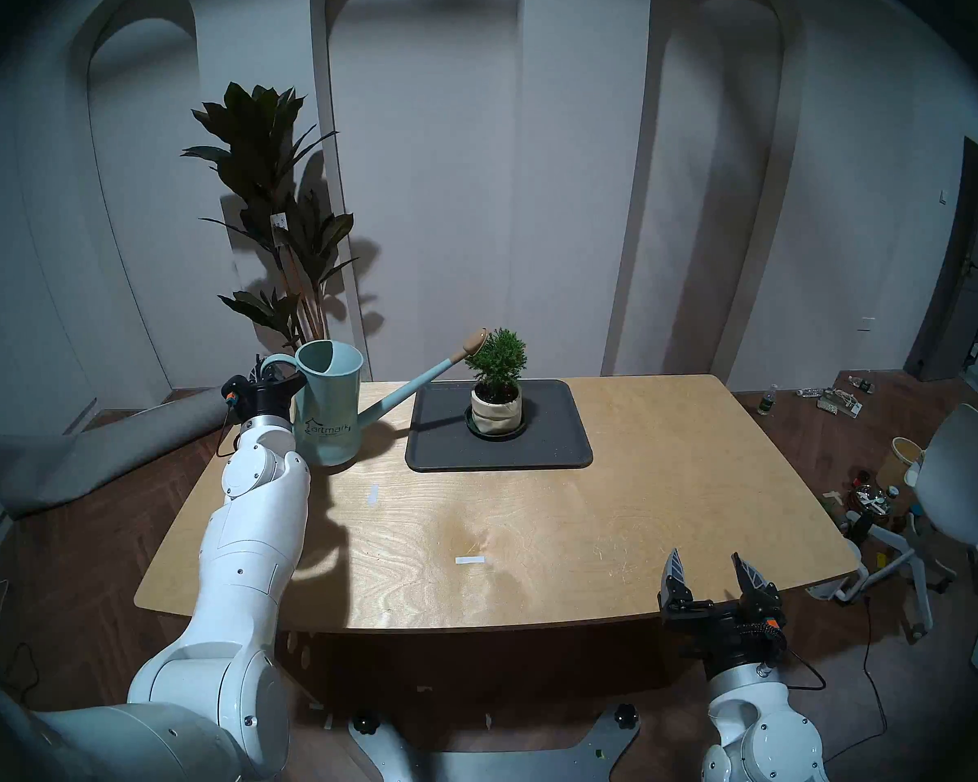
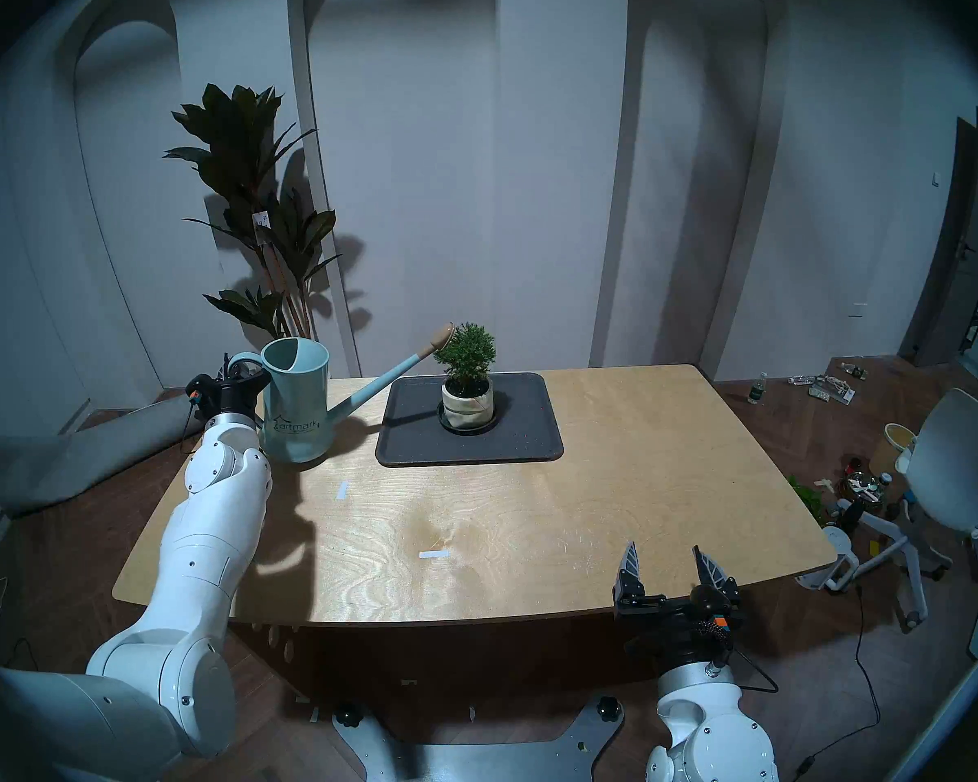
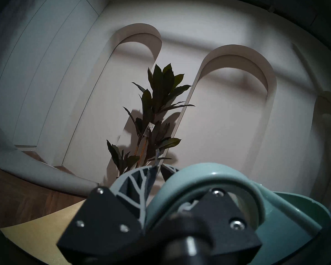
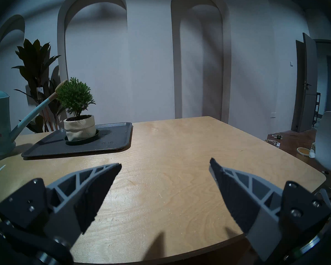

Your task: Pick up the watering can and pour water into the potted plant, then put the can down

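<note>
Watering can (image 1: 328,403) is hanging by its loop handle from the clamped-shut left gripper (image 1: 272,381), its spout reaching away toward the potted plant (image 1: 497,383), ready for pouring.

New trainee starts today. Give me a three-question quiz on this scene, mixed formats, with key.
1. True or false: the right gripper holds the watering can.
2. The potted plant stands on: A) the bare table, B) a dark saucer on the grey tray, C) the floor.
3. Fill in: the left gripper is shut on the can's loop ____.

Key: 1 false, it is open and empty near the table's front edge; 2 B; 3 handle.
</note>
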Controlling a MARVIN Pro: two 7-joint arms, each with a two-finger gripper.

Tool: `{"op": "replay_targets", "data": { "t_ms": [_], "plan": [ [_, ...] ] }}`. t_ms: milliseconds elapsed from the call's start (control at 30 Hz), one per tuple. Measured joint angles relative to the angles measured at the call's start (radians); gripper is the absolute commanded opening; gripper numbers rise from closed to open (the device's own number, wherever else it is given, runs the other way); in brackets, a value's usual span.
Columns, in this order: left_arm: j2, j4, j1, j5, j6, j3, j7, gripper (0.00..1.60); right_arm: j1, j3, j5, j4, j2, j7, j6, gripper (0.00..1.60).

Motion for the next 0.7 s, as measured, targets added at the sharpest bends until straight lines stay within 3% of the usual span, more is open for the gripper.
{"op": "replay_targets", "data": {
  "t_ms": [367, 700],
  "plan": [
    [0.013, -0.02, -0.022, -0.026, 0.016, -0.004, 0.002, 0.0, 0.001, 0.0, 0.0, 0.002, 0.0, 0.001, 0.0, 1.6],
    [0.045, -0.067, -0.045, -0.039, 0.038, 0.03, -0.004, 0.0, 0.006, 0.001, 0.0, 0.007, -0.001, 0.003, 0.0, 1.6]
  ]
}}
